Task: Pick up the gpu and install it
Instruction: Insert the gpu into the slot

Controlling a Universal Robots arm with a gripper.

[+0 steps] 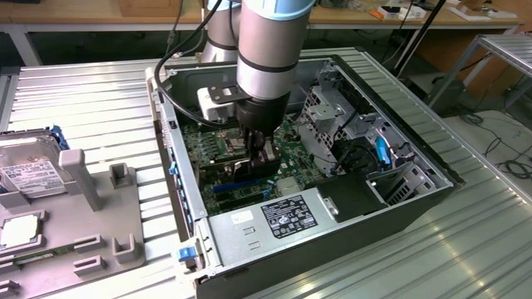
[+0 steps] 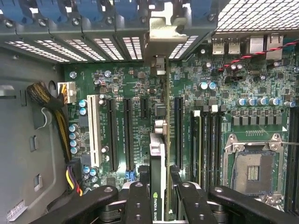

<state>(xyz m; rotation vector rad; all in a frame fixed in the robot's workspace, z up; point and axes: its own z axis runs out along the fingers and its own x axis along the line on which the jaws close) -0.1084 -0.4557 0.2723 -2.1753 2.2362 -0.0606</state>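
Note:
The gpu [image 2: 160,154] shows edge-on in the wrist view, a thin green card with a black cooler and a labelled edge. My gripper [image 2: 159,179] is shut on it, one black finger [image 2: 138,196] on each side. Its silver end bracket [image 2: 161,32] reaches the case's rear slot openings. The card stands upright over the motherboard [image 2: 140,84], between two long black expansion slots [image 2: 127,135]. Whether it sits in a slot I cannot tell. In the exterior view my gripper [image 1: 253,161] is down inside the open computer case [image 1: 432,168], with the gpu [image 1: 237,171] dark beneath it.
A power supply [image 1: 275,218] fills the case's near corner and a metal drive cage [image 1: 332,118] stands at the exterior view's right. A cable bundle [image 2: 56,116] and an open CPU socket [image 2: 254,170] flank the slots. A hard drive [image 1: 25,168] rests in a grey fixture [image 1: 91,180] outside the case.

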